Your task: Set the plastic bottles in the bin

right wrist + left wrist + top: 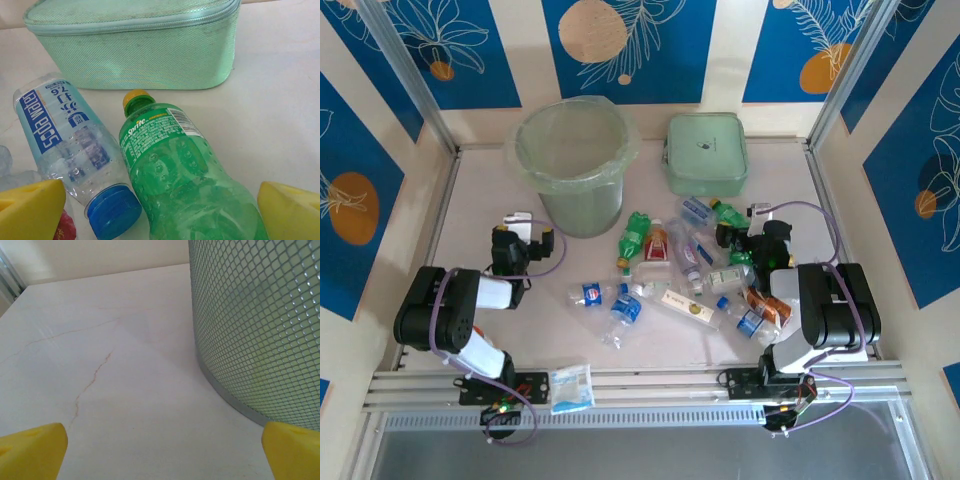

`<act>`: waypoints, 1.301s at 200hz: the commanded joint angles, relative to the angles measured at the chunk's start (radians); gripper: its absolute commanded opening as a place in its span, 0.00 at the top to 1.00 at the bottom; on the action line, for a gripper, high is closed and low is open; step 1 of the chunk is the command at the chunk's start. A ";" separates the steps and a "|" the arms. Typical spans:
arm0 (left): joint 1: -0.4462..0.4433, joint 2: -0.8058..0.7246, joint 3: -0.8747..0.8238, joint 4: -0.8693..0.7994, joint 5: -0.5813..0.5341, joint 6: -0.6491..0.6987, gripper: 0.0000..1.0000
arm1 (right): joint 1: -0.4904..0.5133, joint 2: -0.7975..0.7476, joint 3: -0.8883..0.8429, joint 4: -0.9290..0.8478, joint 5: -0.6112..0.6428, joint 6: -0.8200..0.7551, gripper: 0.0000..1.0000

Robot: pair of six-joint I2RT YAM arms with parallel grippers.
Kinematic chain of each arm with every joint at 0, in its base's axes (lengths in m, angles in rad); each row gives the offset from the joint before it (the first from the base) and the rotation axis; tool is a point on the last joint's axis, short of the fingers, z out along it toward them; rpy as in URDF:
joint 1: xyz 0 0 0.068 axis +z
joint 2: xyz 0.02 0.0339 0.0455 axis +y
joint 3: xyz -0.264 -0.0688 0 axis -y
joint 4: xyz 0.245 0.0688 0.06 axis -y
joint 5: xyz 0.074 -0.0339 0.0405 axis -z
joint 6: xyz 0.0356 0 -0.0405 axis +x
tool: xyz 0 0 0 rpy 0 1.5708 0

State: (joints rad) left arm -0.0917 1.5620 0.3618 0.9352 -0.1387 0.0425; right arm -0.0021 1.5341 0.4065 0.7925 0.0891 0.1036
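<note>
Several plastic bottles (660, 270) lie scattered on the table between the arms. The bin (570, 160), pale green with a clear liner, stands at the back left. Its mesh wall (260, 325) rises just to the right of my left gripper (162, 455), which is open over bare table. My left gripper (523, 228) sits low by the bin's left side. My right gripper (740, 232) is open at the heap's far right. A green Sprite bottle (185, 175) lies between its yellow fingertips (30, 210). A blue-labelled soda water bottle (65, 135) lies beside it on the left.
A flat mint-green case (705, 152) lies at the back right, its side (135, 50) just beyond the two bottles. A white-and-blue packet (570, 388) rests on the front rail. Metal frame posts and patterned walls enclose the table.
</note>
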 commanded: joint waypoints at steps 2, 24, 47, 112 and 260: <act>0.004 0.003 0.006 0.022 -0.001 -0.001 0.01 | 0.002 -0.012 0.013 0.008 -0.003 -0.003 0.01; 0.004 0.005 0.008 0.021 -0.001 -0.003 0.01 | 0.002 -0.012 0.014 0.008 -0.003 -0.003 0.01; 0.004 0.004 0.008 0.020 -0.001 -0.003 0.01 | 0.002 -0.012 0.015 0.007 -0.007 -0.001 0.01; 0.004 0.002 0.009 0.016 0.001 -0.004 0.01 | 0.000 -0.050 0.041 -0.066 0.056 0.027 0.01; -0.479 -0.580 0.537 -1.329 -0.212 -0.434 0.12 | 0.596 -0.252 0.869 -1.750 0.689 0.617 0.01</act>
State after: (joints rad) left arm -0.3508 0.9424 0.9432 -0.1631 -0.2768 -0.3756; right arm 0.4755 1.2648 1.2133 -0.7086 0.6392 0.7044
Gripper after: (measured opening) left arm 0.880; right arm 0.990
